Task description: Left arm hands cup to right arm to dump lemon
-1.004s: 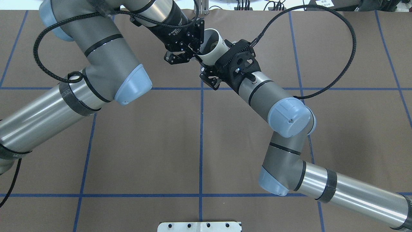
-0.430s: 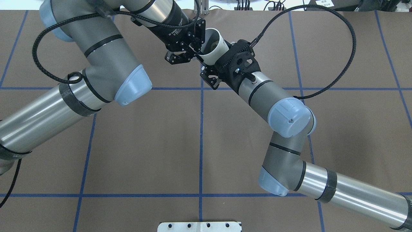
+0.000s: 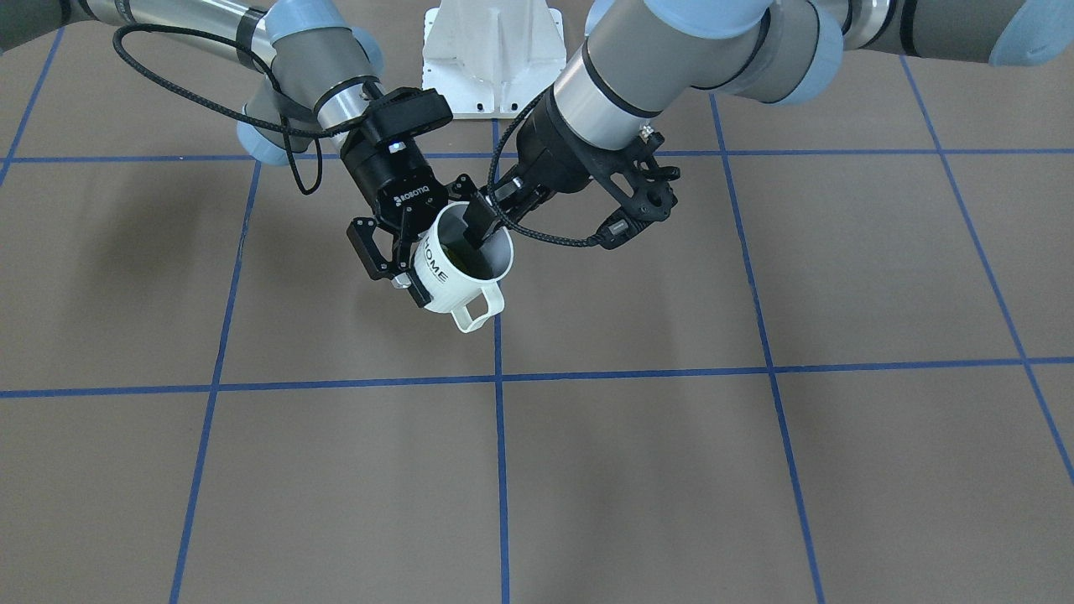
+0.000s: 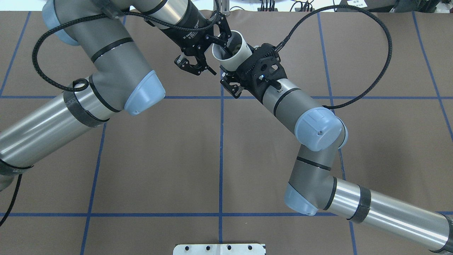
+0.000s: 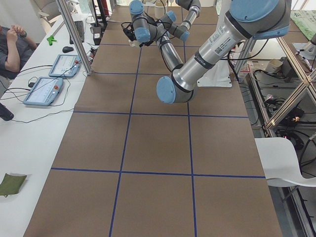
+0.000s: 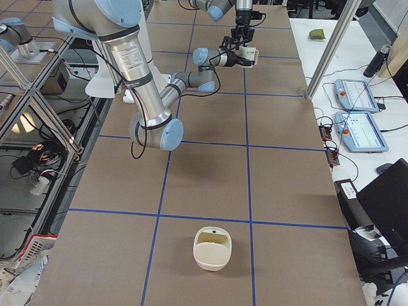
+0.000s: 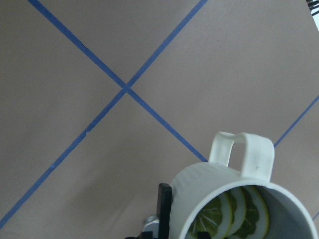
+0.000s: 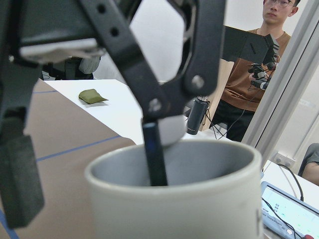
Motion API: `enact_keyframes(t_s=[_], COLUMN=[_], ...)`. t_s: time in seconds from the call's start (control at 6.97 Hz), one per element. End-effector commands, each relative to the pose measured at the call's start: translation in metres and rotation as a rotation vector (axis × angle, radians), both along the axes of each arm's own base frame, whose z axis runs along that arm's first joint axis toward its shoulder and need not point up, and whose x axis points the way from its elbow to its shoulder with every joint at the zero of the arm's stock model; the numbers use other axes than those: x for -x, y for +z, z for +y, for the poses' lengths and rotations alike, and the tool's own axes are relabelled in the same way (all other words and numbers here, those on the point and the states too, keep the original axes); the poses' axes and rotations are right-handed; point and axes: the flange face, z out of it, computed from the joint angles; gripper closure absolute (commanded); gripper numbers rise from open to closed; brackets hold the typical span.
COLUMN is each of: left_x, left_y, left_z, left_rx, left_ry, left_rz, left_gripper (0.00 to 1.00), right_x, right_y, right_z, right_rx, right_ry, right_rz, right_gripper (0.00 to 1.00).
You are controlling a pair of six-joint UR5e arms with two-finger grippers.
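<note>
The white cup (image 3: pixel 449 285) with "HOME" lettering hangs tilted above the table's far middle, handle toward the table. My right gripper (image 3: pixel 419 285) is shut on the cup's body from the side. My left gripper (image 3: pixel 545 239) stands open: one finger (image 3: pixel 480 225) dips inside the cup's mouth, the other is spread well away from the wall. From overhead the cup (image 4: pixel 237 56) sits between the two wrists. Yellow-green lemon (image 7: pixel 229 214) slices lie inside the cup (image 7: pixel 199 199) in the left wrist view.
A cream basket-like container (image 6: pixel 212 248) stands on the table near the robot's right end. The white base plate (image 4: pixel 219 249) is at the robot's side. A side bench holds tablets (image 5: pixel 44 91) and a green cloth (image 5: pixel 11 183); a person (image 8: pixel 254 64) stands beyond it.
My left gripper has opened off the cup's rim, its outer finger swinging away. The cup stays put in my right gripper, which has not moved.
</note>
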Motion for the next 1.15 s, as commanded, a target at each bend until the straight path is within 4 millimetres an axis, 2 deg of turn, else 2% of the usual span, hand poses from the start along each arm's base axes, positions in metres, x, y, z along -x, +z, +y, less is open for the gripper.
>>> enact_keyframes(t_s=[0.0,0.14,0.29,0.43,0.57,0.72,1.0], left_x=[0.062,0.099,0.122,0.124,0.128,0.135,0.137], left_y=[0.011,0.040,0.074,0.100,0.133,0.171,0.245], left_z=[-0.034,-0.053,-0.066,-0.069,-0.070,-0.075,-0.076], left_rx=[-0.034,-0.066,-0.132,-0.205,-0.257,-0.313,-0.498], left_ry=[0.041,0.052,0.064,0.088,0.092,0.074,0.099], left_rz=[0.021,0.016,-0.006,-0.031,-0.072,-0.139,-0.305], left_gripper=[0.00,0.00,0.00,0.00,0.00,0.00,0.00], right_x=[-0.002,-0.007,-0.012,-0.018,-0.035,-0.053,-0.099], right_y=[0.008,0.003,0.002,0.012,0.028,0.043,0.049], right_z=[-0.002,-0.001,-0.004,-0.006,-0.013,-0.019,-0.031], right_rx=[0.006,0.004,0.023,0.054,0.104,0.126,0.243], right_ry=[0.003,0.002,0.007,0.014,0.032,0.037,-0.029], right_rz=[0.011,0.004,0.008,-0.009,-0.047,-0.020,-0.009], right_gripper=[0.55,0.56,0.56,0.56,0.56,0.56,0.56])
